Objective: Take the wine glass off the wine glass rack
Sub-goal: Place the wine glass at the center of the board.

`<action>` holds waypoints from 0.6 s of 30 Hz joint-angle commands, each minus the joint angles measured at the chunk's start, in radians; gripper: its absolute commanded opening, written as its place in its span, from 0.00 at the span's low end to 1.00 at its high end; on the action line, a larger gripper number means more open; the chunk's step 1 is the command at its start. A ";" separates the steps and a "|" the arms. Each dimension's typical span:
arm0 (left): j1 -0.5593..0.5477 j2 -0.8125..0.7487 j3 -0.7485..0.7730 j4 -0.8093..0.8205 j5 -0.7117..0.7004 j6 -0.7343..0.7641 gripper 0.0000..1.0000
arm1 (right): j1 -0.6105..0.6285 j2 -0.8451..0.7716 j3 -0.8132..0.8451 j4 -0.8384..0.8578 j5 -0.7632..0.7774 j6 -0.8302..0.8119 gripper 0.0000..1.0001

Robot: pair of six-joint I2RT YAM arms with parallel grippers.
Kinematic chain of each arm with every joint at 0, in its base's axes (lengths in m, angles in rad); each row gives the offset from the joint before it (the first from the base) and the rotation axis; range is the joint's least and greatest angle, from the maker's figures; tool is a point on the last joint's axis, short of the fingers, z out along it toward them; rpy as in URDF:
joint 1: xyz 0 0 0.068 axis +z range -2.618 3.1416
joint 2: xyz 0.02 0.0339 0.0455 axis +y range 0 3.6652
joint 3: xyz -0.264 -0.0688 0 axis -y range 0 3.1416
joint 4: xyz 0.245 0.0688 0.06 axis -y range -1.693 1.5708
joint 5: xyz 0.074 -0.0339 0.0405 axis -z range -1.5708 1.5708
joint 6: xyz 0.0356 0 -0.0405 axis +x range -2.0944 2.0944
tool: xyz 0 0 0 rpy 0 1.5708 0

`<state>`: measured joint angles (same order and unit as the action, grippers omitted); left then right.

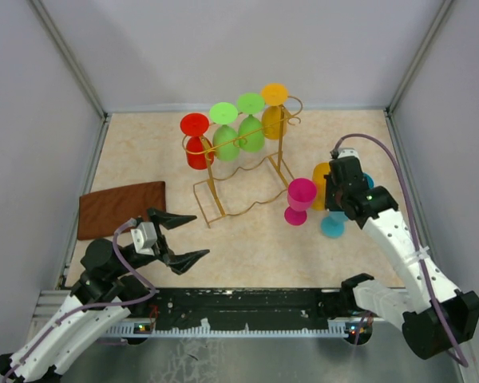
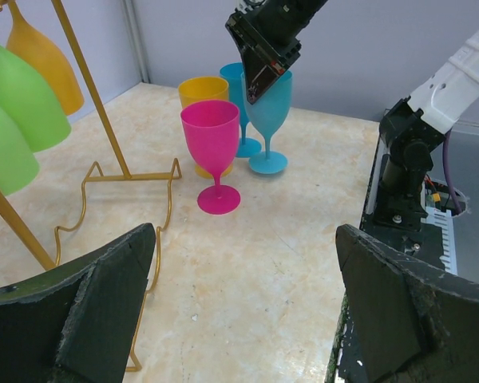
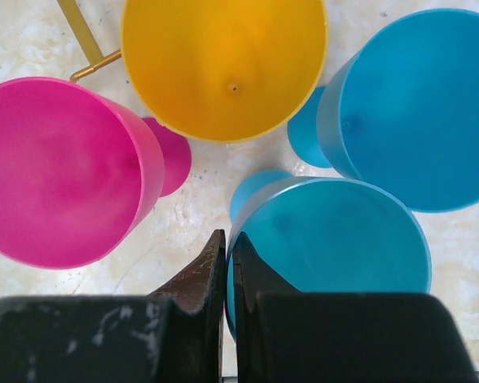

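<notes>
Apparently right tool (image 3: 226,249) pinches teal glass (image 3: 335,239) at rim.

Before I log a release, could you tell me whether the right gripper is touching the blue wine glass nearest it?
Touching. The right wrist view shows the right gripper pinched shut on the rim of the nearest blue wine glass, with no gap visible.

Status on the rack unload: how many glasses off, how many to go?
Done: pink glass, yellow glass and far blue glass stand on the table beside the wine glass rack. In hand: right gripper shut on the rim of the near blue glass, foot apparently down. To go: red glass, two green glasses, orange glass hang on the rack. The left gripper is open.
</notes>
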<state>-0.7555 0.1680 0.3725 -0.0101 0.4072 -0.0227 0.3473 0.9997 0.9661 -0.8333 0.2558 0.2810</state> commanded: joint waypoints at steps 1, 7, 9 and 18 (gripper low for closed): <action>-0.001 -0.001 -0.006 0.013 -0.013 -0.009 1.00 | -0.018 0.023 -0.015 0.079 0.010 0.015 0.00; -0.001 -0.001 -0.011 0.012 -0.011 -0.011 1.00 | -0.025 0.039 -0.019 0.085 0.002 0.014 0.00; -0.001 -0.001 -0.011 0.014 -0.011 -0.012 1.00 | -0.026 0.040 -0.015 0.081 0.009 0.013 0.01; -0.001 0.001 -0.015 0.023 -0.009 -0.016 1.00 | -0.025 0.010 0.014 0.059 -0.121 -0.024 0.20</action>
<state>-0.7555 0.1684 0.3649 -0.0086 0.4068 -0.0265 0.3305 1.0428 0.9409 -0.7948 0.2211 0.2855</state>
